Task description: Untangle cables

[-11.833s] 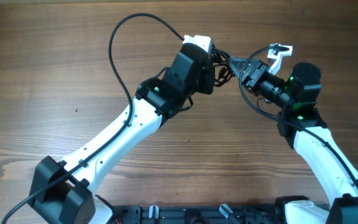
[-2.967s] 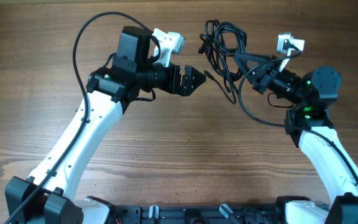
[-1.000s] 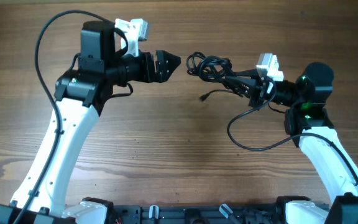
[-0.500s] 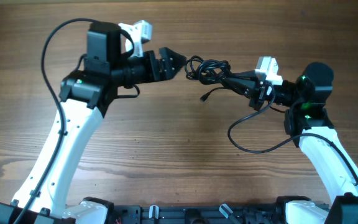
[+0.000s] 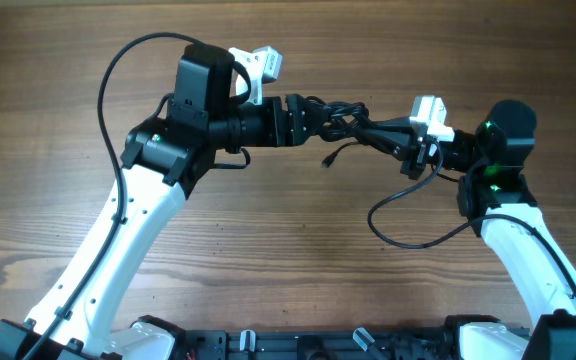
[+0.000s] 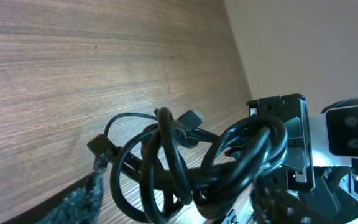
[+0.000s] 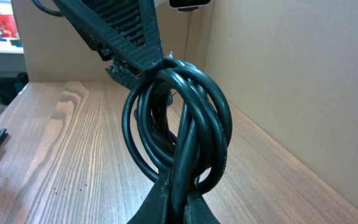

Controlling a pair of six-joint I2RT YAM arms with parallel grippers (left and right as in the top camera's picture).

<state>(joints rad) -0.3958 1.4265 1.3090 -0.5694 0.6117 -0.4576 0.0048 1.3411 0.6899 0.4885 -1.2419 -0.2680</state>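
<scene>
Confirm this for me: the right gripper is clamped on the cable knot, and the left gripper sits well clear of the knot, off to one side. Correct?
Not quite. The right gripper is clamped on the cable knot, but the left gripper is not clear of it. It is right at the knot, with its open fingers on either side of the loops. The left wrist view shows this.

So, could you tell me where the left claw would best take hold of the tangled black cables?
Probably the outer loops at the left end of the tangled bunch of thin black cables, coming in level from the left. The right claw pinches the opposite end, so those loops stick out free towards the left claw, whose open jaws can straddle them.
</scene>
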